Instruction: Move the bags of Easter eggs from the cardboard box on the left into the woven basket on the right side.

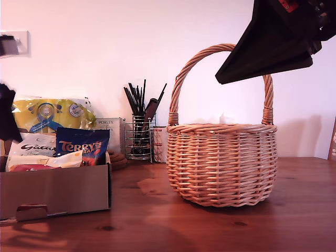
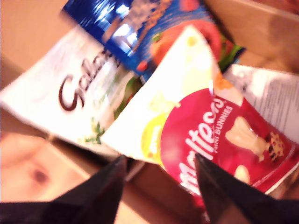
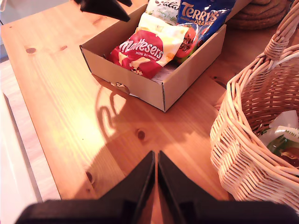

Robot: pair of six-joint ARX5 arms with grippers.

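My first end effector (image 2: 159, 186) is wide apart just above the red Maltesers bag (image 2: 224, 140) in the cardboard box (image 3: 149, 88); my second end effector (image 3: 156, 179) is pressed closed.

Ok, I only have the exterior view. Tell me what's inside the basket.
Observer: One bag with green print lies in the woven basket.
Operator: Now report the first pincer.
Observer: The first pincer is open, pointing at the red Maltesers bag in the cardboard box.
Operator: And the second.
Observer: The second pincer is shut and empty, above bare table between box and basket.
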